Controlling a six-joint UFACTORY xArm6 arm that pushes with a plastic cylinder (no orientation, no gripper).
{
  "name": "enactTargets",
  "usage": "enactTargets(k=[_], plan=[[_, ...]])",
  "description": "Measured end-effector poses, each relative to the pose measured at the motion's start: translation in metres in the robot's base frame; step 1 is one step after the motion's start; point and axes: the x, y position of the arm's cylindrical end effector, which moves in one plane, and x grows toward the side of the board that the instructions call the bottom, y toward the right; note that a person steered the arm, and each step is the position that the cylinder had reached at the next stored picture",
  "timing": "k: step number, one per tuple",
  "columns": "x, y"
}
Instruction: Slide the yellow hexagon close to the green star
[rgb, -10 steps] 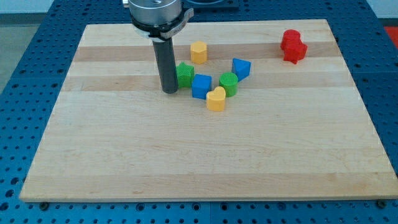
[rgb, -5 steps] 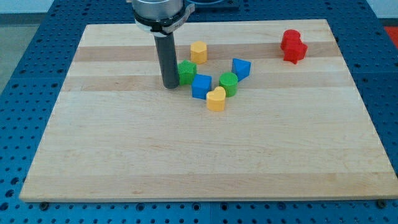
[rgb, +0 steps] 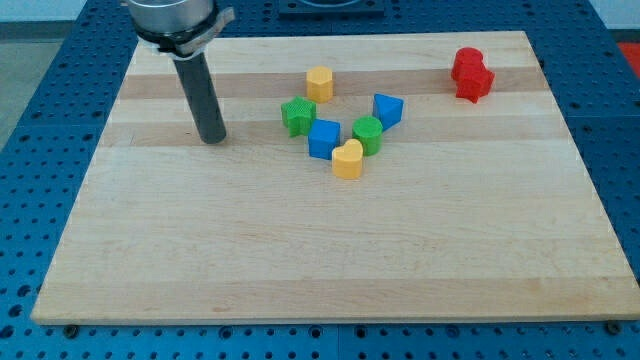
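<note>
The yellow hexagon (rgb: 319, 83) stands near the board's top centre. The green star (rgb: 297, 116) sits just below and left of it, a small gap apart. My tip (rgb: 212, 139) rests on the board well to the left of the green star, clear of every block. A blue cube (rgb: 323, 139) touches the star's lower right side.
A yellow heart-like block (rgb: 347, 160), a green round block (rgb: 367, 134) and a blue block (rgb: 388, 110) cluster right of the star. Two red blocks (rgb: 471, 73) stand at the top right. The wooden board (rgb: 320, 250) ends at blue perforated table.
My tip has moved left, away from the green star it stood against. The star has shifted slightly; the other blocks have not moved.
</note>
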Motion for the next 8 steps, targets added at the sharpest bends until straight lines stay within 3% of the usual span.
enactTargets(k=[3,5,8], plan=[[-0.108,0.044],[-0.122,0.113],[-0.122,0.138]])
